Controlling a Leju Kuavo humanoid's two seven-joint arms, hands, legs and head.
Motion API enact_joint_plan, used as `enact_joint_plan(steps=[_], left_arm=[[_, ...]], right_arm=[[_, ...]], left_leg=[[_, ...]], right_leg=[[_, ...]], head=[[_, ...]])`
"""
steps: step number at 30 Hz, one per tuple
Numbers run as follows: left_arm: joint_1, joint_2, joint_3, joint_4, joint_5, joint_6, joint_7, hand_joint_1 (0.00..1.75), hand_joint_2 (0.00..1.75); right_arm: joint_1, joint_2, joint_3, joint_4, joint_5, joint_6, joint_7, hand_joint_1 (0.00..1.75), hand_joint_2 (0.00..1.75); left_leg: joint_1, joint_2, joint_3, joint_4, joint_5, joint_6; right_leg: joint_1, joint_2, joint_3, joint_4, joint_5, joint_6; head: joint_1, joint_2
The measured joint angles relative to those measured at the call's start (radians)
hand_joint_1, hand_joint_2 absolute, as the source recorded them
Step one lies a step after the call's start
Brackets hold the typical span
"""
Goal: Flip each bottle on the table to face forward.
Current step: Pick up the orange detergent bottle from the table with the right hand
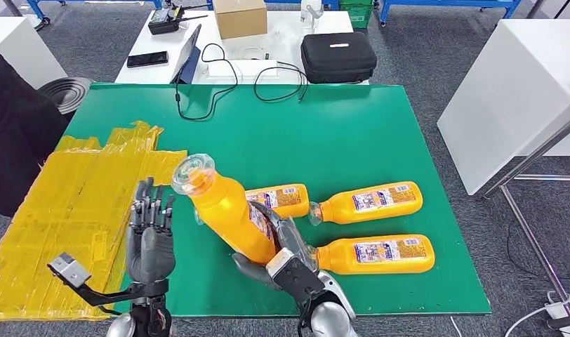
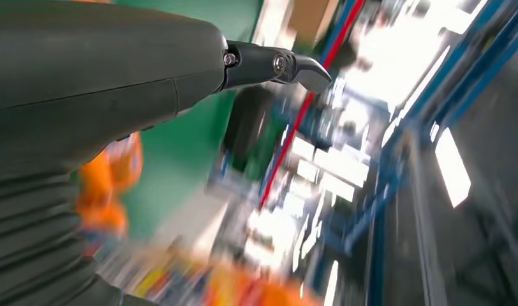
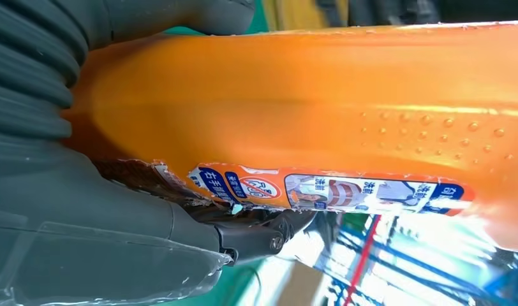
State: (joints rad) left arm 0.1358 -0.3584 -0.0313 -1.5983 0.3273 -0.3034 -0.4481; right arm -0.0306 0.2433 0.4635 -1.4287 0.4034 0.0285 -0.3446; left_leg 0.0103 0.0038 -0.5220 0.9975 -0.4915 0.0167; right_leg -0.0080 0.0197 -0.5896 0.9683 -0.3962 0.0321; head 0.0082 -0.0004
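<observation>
At lower centre, the right robot hand (image 1: 286, 246) grips a tilted orange bottle (image 1: 226, 210) above the green bench (image 1: 352, 133); the left robot hand (image 1: 150, 232), beside it, seems spread and empty.

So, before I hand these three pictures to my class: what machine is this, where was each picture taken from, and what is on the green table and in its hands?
It is a humanoid robot with two silver arms, each ending in a many-fingered hand. The wide picture is from a camera high on its body, looking down at a green table. The other two come from cameras at its wrists, so they look turned and very close.

The right hand grips an orange bottle, lifted and tilted, its clear cap toward the camera. The right wrist view shows that same bottle's side and label. The left hand holds nothing, fingers pointing up; its wrist picture is blurred.

Three more orange bottles lie on their sides: one behind the held one, two to the right. Yellow sheets cover the table's left part.
</observation>
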Motion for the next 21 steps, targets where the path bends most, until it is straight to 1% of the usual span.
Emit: enact_joint_plan(steps=[2,9,14,21], left_arm=[[-0.002,-0.001,-0.014,0.018,0.029,-0.046,0.016,0.0,1.75],[-0.005,0.0,-0.026,0.057,0.092,-0.128,0.049,0.0,1.75],[-0.01,0.0,-0.027,0.073,0.105,-0.151,0.057,0.0,1.75],[-0.016,0.002,-0.027,0.085,0.11,-0.156,0.066,0.0,1.75]], right_arm=[[-0.028,0.009,0.0,0.0,0.006,-0.013,0.007,1.75,1.75],[-0.095,0.034,0.008,0.03,0.037,-0.03,0.027,1.75,1.75],[-0.139,0.049,0.02,0.105,0.049,-0.042,0.05,1.75,1.75],[-0.193,0.065,0.038,0.236,0.09,-0.049,0.073,1.75,1.75]], left_leg=[[0.0,0.0,0.0,0.0,0.0,0.0],[0.0,-0.002,0.0,0.0,0.001,0.0],[0.0,-0.002,-0.001,0.0,0.001,0.0],[0.0,-0.002,-0.001,0.0,0.001,0.0]], right_leg=[[0.0,0.0,0.0,0.0,0.0,0.0],[0.0,-0.001,-0.001,0.001,0.0,0.0],[0.0,-0.001,-0.002,0.001,0.0,0.0],[0.0,-0.001,-0.002,0.001,0.0,0.0]], head=[[0.0,0.0],[0.0,0.0],[0.0,0.0],[0.0,0.0]])
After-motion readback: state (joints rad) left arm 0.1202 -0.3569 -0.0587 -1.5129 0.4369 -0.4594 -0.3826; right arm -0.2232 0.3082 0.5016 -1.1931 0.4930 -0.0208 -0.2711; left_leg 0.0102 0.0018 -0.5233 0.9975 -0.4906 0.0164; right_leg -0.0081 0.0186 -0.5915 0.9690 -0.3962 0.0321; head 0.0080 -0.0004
